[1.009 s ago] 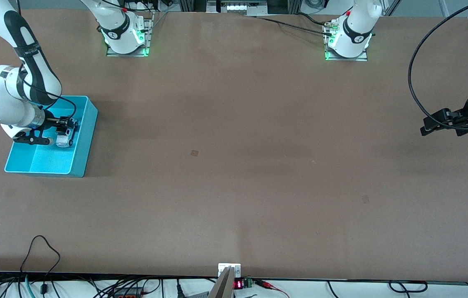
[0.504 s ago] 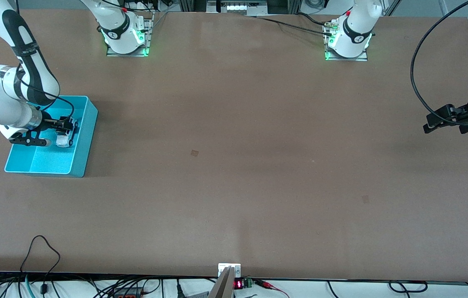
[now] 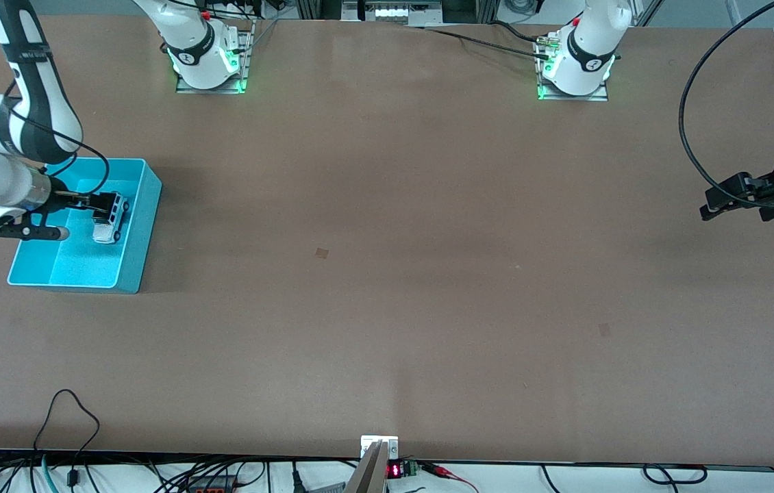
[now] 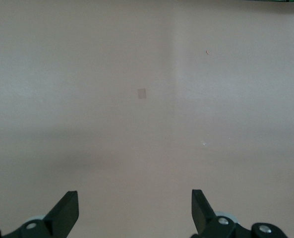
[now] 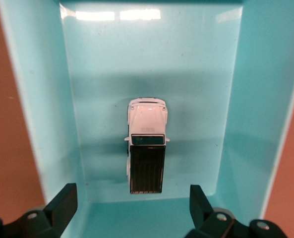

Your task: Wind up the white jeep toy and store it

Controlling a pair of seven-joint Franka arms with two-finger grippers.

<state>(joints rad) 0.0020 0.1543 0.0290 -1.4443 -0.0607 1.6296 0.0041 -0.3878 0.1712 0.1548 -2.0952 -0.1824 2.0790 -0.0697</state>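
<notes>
Right claw [image 3: 105,204] hangs over the bin [image 3: 137,226], its fingers [image 5: 61,201] spread wide with nothing between them, and the jeep [image 3: 107,224] sits on the bin floor below, free of any grip. Storing looks done, so the step in hand is to draw clear: I judge a straight lift best, fingers kept apart, so that neither tip clips the bin's walls or nudges the jeep as the arm rises. Left claw [image 3: 719,200] waits over the bare worktop [image 3: 387,274] at the left arm's end, well apart from the bin, its fingers [image 4: 65,210] wide too and empty. Going by size, the bin is a cyan tray with tall walls at the right arm's end of the worktop. Far smaller, the jeep [image 5: 146,145] is a boxy white car with a black ribbed roof, a dark windscreen and black wheels, upright on its wheels and close to one end wall.
</notes>
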